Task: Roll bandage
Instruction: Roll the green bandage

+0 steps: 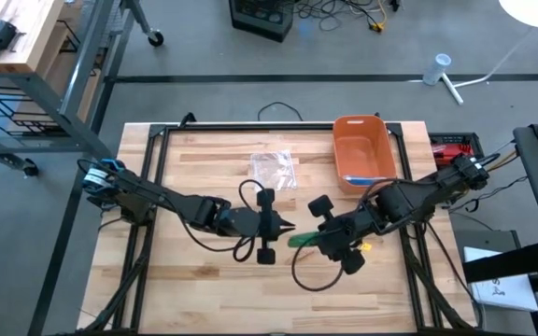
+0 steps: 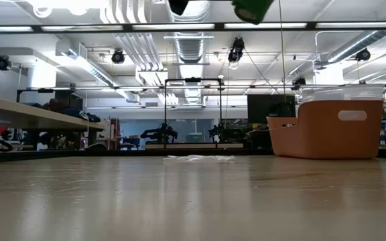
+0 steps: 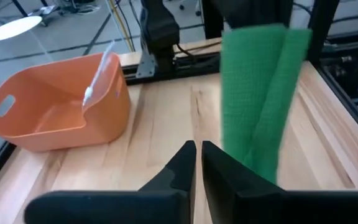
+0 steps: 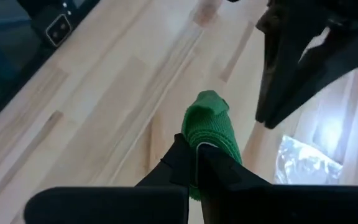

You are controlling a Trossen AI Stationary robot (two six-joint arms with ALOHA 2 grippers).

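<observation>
A green bandage (image 1: 302, 240) hangs in the air between my two grippers, above the middle of the wooden table. My right gripper (image 4: 196, 152) is shut on it. In the left wrist view the bandage (image 3: 253, 93) hangs as a doubled strip. My left gripper (image 3: 199, 149) is shut with nothing between its fingers, right beside the strip's lower part. In the high view my left gripper (image 1: 290, 227) points toward my right gripper (image 1: 323, 241). The low view shows the bandage (image 2: 252, 8) high above the table top. My right gripper pinches the bandage between its two fingers; a bunched green end (image 4: 209, 118) sticks out past the fingertips. The fingers slant down toward the table. The bandage hangs clear of the table, slack, in two layers. My left gripper: whether its finger (image 3: 229, 171) touches the strip, I cannot tell.
An orange bin (image 1: 374, 126) stands at the table's far right, with a white-and-blue stick leaning in it (image 3: 101, 68). A clear plastic bag (image 1: 274, 170) lies at the far middle. Bare wood stretches along the near side.
</observation>
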